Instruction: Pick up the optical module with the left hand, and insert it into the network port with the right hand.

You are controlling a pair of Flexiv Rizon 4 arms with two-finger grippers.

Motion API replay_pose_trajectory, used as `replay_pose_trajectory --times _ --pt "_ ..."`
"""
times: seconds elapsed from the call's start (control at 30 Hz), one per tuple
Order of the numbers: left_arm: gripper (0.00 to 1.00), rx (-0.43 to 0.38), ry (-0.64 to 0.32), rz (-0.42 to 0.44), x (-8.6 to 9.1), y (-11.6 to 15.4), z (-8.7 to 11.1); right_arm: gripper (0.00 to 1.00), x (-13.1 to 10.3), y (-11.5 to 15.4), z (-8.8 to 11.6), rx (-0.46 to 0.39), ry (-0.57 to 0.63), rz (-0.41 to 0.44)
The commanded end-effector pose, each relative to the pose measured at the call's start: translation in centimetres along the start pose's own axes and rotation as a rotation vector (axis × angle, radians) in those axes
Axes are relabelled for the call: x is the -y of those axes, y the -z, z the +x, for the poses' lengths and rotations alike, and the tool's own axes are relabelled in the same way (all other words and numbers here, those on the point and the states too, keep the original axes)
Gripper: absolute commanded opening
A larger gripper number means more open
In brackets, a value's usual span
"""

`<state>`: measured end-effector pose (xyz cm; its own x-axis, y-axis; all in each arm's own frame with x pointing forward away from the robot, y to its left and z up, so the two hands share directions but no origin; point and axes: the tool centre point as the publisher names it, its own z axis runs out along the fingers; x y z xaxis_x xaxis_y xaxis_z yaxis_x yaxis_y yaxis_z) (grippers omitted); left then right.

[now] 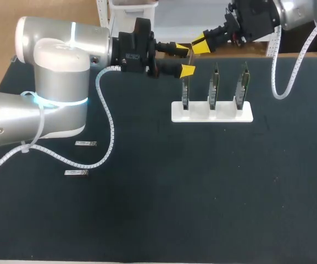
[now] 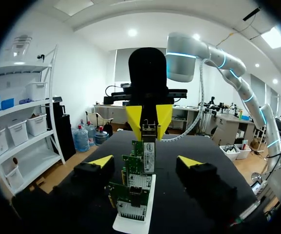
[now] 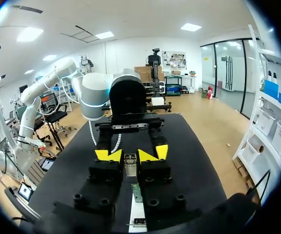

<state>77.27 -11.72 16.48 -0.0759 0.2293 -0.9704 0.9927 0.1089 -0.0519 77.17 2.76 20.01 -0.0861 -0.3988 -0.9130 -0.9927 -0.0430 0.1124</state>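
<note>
Near the desk's left edge lay a spare module, with another nearby. Toward the far edge the left claw stood open, its tips above the first card. The right claw was closed on the module, just above that card in the white holder. The module looked light, stiff and smooth-sided, and was best pinched on its flat sides near the tail, leaving the nose free. The thin card would likely flex under a crooked push.

A black table is under everything. A long white stand sits flat on it, toward the far side.
</note>
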Motion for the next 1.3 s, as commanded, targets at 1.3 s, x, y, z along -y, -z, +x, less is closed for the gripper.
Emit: replay_pose_trajectory --times 1.3 --pt "1.0 -0.276 -0.029 0.056 -2.6 3.5 3.9 0.0 -1.2 0.0 -0.1 0.003 0.011 0.013"
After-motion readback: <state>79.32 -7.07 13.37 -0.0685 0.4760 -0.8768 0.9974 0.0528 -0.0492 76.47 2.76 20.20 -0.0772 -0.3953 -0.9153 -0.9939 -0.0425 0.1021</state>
